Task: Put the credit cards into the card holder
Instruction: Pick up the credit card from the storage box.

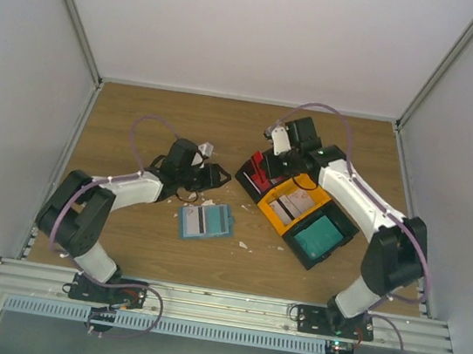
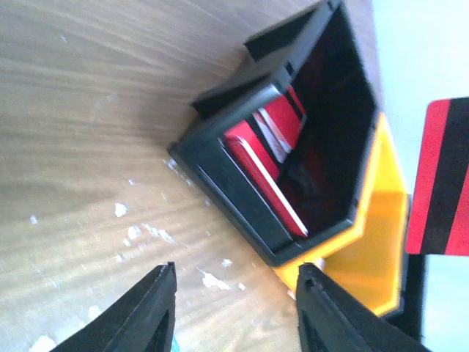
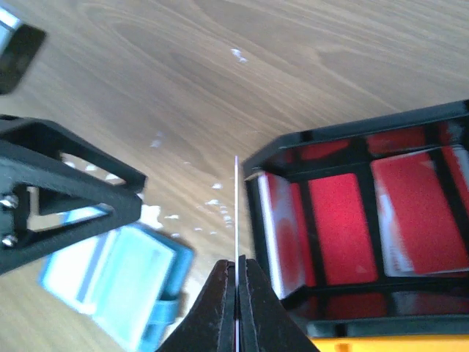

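Note:
My right gripper is shut on a credit card held above the table beside the black bin. In the right wrist view the card is edge-on between the closed fingers. In the left wrist view its face is red with a dark stripe. More red and white cards stand in the black bin. The teal-blue card holder lies open on the table with a striped card on it. My left gripper is open and empty, just behind the holder and left of the bin.
A yellow bin with pale cards adjoins the black bin. A black tray with a green-teal block sits nearer the right arm. White scraps dot the wood. Enclosure walls stand on three sides.

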Motion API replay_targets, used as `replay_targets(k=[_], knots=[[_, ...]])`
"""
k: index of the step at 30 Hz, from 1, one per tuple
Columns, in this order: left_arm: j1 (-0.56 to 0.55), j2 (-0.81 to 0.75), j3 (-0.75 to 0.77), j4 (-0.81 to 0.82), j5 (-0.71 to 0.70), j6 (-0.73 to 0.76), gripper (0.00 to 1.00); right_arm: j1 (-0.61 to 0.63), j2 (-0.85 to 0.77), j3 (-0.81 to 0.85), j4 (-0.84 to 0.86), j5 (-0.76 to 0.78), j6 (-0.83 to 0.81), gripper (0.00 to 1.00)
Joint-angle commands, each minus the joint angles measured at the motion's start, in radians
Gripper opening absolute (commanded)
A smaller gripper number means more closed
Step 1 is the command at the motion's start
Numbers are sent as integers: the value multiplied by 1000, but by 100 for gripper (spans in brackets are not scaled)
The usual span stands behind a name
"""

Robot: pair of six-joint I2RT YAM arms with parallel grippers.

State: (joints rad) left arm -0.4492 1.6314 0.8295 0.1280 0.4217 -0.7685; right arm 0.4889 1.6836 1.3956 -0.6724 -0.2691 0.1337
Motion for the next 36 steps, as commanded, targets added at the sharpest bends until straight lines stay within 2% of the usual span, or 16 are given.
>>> replay_targets(k=[1, 4, 8, 11, 15, 17, 27, 30, 36], knots=[[4, -121, -102, 113, 124, 18, 52, 23, -141, -132, 175, -151, 138, 1], [4, -207, -186, 195, 230, -11, 63, 24, -230, -262, 333, -301, 251, 1], [-2, -323, -271, 306, 339, -85, 70, 28, -335, -432, 593, -450, 447, 1], [-18, -396, -302, 363, 352, -137, 72, 44, -388, -555, 843, -544, 643, 0], [-54, -456, -324, 421, 349, -190, 70, 79, -425, -643, 993, -603, 776, 1], [-70, -471, -335, 443, 349, -217, 65, 94, -449, -672, 1034, -610, 814, 0], [-125, -555, -385, 543, 343, -291, 10, 112, -522, -758, 1118, -629, 902, 1], [-125, -562, -377, 530, 351, -283, 0, 113, -523, -770, 1136, -627, 908, 0], [-125, -558, -373, 527, 344, -285, 0, 114, -502, -776, 1177, -641, 919, 2]])
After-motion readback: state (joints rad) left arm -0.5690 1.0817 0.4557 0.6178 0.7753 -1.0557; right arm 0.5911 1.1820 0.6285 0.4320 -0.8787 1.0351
